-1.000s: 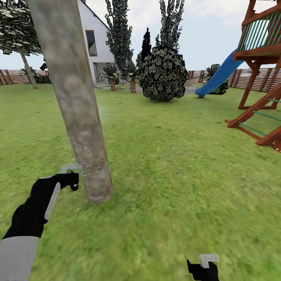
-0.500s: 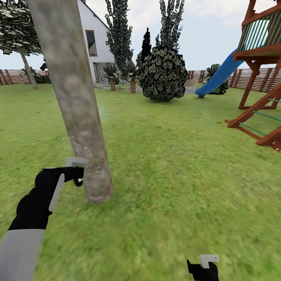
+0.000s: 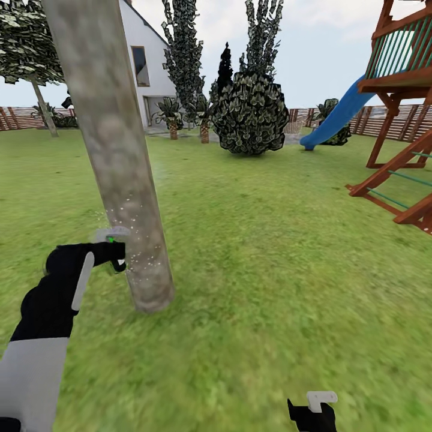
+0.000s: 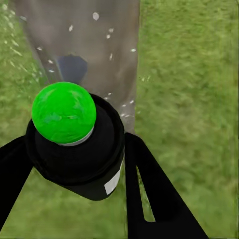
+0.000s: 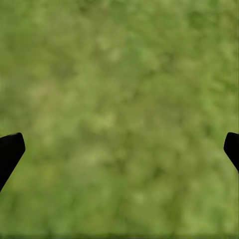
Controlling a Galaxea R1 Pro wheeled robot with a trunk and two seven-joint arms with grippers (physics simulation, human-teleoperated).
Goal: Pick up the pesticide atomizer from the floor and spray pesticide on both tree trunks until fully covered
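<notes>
Over the last second the left jaws (image 3: 117,255) have climbed along the thick, mottled tan-grey tree trunk (image 3: 114,150), carrying the black pesticide atomizer with its round green cap (image 4: 63,112) from near the trunk's base to a higher band of bark. The jaws are closed around the atomizer's black body, 1 finger on each side in the left wrist view, with the nozzle end just beside the bark. Tiny white pesticide specks (image 3: 133,255) dot the lower trunk near the nozzle and drift in the air beside it, so the coating seems to be advancing upward; the bark above looks bare, and most of this trunk likely remains to be covered.

The right jaws (image 5: 119,144) hang wide open over the green grass lawn (image 3: 270,240) with nothing between their black tips.

The trunk's far side is hidden, so coverage there cannot be judged. Its upper part and crown are cut off by the frame. In the head view the atomizer is mostly masked by the left jaws. A 2nd pale-trunked tree (image 3: 42,105) stands far off by the brown slat fence (image 3: 18,117), too small to show any specks.
</notes>
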